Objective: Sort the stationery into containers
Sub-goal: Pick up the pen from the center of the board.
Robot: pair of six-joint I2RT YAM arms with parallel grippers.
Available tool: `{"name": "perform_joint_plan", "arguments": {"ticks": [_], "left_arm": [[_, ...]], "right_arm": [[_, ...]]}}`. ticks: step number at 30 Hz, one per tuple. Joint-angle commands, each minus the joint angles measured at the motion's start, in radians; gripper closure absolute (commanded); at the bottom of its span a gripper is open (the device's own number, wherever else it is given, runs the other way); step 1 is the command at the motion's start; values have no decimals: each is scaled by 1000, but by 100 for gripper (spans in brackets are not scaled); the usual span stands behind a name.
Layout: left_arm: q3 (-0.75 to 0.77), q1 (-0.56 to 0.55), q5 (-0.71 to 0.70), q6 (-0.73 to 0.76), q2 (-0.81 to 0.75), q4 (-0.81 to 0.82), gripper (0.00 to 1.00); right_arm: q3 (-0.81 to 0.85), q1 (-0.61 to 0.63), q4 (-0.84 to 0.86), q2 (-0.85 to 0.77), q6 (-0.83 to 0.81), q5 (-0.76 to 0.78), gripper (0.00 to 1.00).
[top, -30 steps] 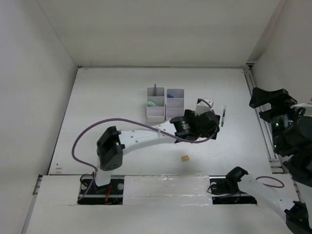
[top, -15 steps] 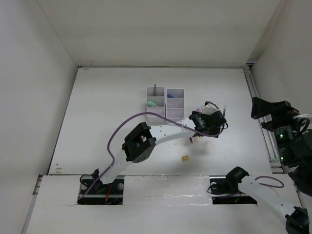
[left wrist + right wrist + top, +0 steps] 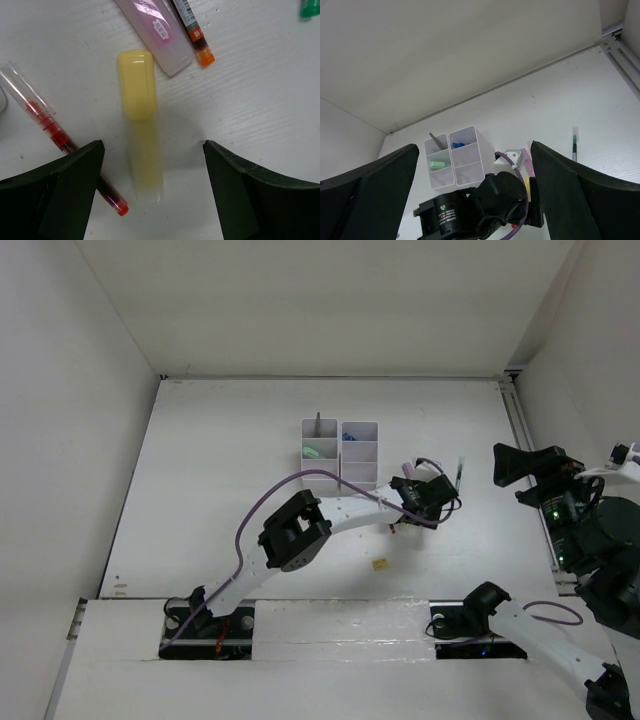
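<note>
Stretches low across the table (image 3: pixel 200 490) past the organisers (image 3: pixel 340 440), with left gripper (image 3: pixel 153 150) pointed down, fingers wide apart astride the yellow highlighter (image 3: pixel 136 90) lying flat. Holds right gripper (image 3: pixel 474 150) raised at right, spread, empty. Shows eraser cube (image 3: pixel 380 565) nearer the bases.

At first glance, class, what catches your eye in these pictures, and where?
The left tool hangs open over a yellow highlighter lying on the table, a red pen beside it. At mid-table stand the joined white organisers, partly filled.
</note>
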Motion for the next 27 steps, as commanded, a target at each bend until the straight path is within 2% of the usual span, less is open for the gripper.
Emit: {"name": "perform_joint_plan", "arguments": {"ticks": [1, 7, 8, 11, 12, 15, 16, 18, 21, 27], "left_arm": [[-36, -1, 11, -13, -19, -11, 23], [-74, -1, 11, -36, -29, -31, 38], [-83, -1, 11, -36, -29, -32, 47], [-93, -1, 30, -45, -29, -42, 59], [-93, -1, 30, -45, -29, -42, 66], [-114, -1, 59, -54, -29, -33, 77], [-114, -1, 74, -45, -29, -24, 87], [-140, -1, 100, -33, -39, 2, 100], [-197, -10, 103, -3, -120, 54, 100], [-369, -21, 48, 82, -366, 270, 100]], "right_arm": [[-5, -4, 64, 3, -13, -15, 0], [-15, -4, 74, 3, -13, -24, 0], [-24, -4, 74, 3, -13, -24, 0], [-24, -4, 83, 3, -13, -24, 0], [-24, -4, 83, 3, -13, -24, 1], [-24, -4, 83, 3, -13, -24, 1], [-24, -4, 93, 3, -13, -24, 1], [-36, -4, 106, 3, -13, -34, 1], [-58, -4, 116, 3, 19, -5, 1], [-134, -4, 214, 3, 53, -17, 4]]}}
